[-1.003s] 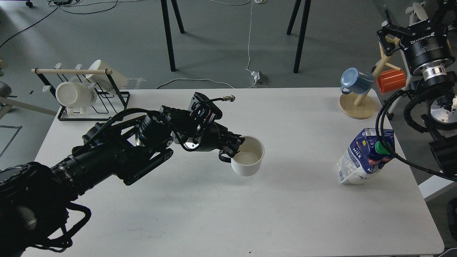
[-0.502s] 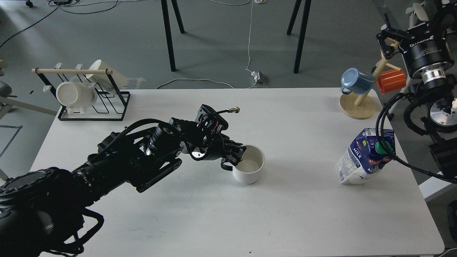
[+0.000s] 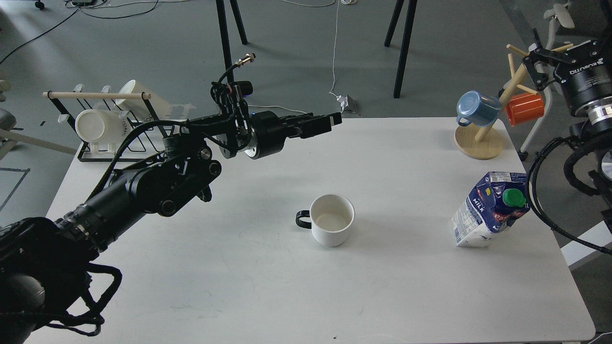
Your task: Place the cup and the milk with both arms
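Our left claw (image 3: pixel 330 122) is hovering empty, its jaws narrow, up and left of the upright cup (image 3: pixel 331 226) standing mid-surface. The milk carton (image 3: pixel 490 210) is leaning nearer our right arm, whose claw is up near the mug tree.

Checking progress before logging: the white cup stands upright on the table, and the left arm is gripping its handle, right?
Not quite. The head view shows the white cup upright on the table, but the left gripper is raised, well clear of the cup's handle.
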{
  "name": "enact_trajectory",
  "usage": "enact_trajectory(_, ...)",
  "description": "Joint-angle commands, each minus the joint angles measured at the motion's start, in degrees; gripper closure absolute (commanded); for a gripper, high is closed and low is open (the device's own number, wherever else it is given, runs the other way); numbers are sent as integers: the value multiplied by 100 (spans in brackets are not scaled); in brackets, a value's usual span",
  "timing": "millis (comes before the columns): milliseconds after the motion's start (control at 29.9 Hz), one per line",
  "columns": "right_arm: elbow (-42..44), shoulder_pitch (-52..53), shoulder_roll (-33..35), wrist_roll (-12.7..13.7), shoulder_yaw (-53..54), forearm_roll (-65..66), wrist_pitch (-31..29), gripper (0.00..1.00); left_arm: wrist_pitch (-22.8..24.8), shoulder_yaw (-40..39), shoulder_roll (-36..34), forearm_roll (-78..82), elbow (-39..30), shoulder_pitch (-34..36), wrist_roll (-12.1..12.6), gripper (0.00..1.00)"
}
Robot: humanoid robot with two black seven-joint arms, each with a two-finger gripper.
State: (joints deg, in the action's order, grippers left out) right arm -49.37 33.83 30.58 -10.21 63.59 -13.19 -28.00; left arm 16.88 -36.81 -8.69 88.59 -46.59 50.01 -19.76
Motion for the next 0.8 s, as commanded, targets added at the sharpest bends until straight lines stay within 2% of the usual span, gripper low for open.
enact_trajectory(0,-590,-560,211,-7,162,0,0,1,-10,-388,-221,-1403,-8,114,-11,1)
enact_trajectory(67,-828,-912,264,-7,337,0,0,1,17,-555,-344,-2211,-8,184,-45,1)
enact_trajectory(167,-1057,-1448,317,1,697,-9,0,1,61,-827,-546,-3581,-8,176,-273,1)
enact_trajectory(301,-1530,-2326,317,10,1198,-271,0,1,315,-1039,-765,-5594,88,97,-274,1)
enact_trajectory(435,-2304,-3469,308,-25,1471,-571,0,1,377,-1039,-960,-7283,413,-70,-274,1)
enact_trajectory(635,-3174,-4866,-52,-113,1762,-580,0,1,860,-1048,-1012,-8401,1037,-325,-248,0)
enact_trajectory(769,-3334,-5745,-272,-148,1745,-562,0,1,983,-1057,-1197,-8972,1064,-562,-248,0)
